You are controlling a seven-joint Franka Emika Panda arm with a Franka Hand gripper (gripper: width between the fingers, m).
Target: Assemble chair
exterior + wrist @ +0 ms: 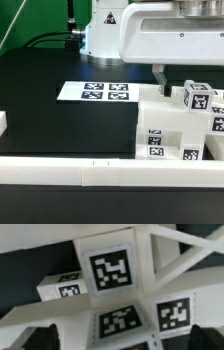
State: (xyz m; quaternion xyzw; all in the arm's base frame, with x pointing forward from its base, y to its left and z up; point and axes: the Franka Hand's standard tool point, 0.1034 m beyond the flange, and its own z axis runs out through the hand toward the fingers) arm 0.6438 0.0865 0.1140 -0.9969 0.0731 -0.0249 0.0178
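The chair's white tagged parts [166,135] are bunched together at the exterior view's right, against the front rail. A cube-ended piece [197,97] stands on top of the stack. My gripper [160,78] hangs over the top of the stack. In the wrist view the X-braced frame [178,259] and its tagged panel [110,269] fill the picture, with a small tagged cube [65,287] beside them. My gripper [122,340] is open. Its dark fingertips [40,336] stand wide on either side of a tagged white part without closing on it.
The marker board [95,92] lies flat on the black table at the exterior view's left of the parts. A long white rail [70,172] runs along the front edge. A short white block [3,123] sits at the far left. The arm's base [105,35] stands behind.
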